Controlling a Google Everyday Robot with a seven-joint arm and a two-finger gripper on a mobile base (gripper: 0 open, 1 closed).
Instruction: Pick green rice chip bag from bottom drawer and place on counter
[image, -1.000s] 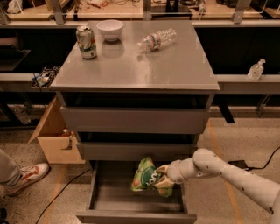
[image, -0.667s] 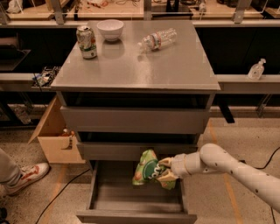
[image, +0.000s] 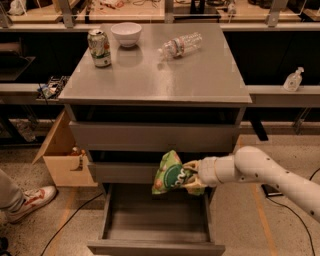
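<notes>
— Hanging where, exactly, is the green rice chip bag (image: 170, 176) seen?
— It is held in the air above the bottom drawer (image: 157, 220), level with the middle drawer front (image: 125, 172) and apart from the drawer's floor. It is tilted, with the darker round patch turned toward the camera.
— How is the gripper (image: 191, 172) found?
— It is seen at the bag's right side, clenched on the bag, whose right edge is pinched between the fingers. The white arm (image: 270, 175) is stretched in from the right.
— And the drawer itself?
— It is pulled out toward the camera, below the two wider fronts.
— What is seen on the counter (image: 160, 80)?
— A green-and-white can (image: 99, 47) is stood upright at the back left, with a white bowl (image: 126, 34) just beside it. A clear plastic bottle (image: 181, 45) is laid on its side further right. The bag is well below that surface.
— Anything on the floor?
— A cardboard box (image: 62, 160) is set left of the cabinet, and a shoe (image: 27, 200) is seen near the left edge.
</notes>
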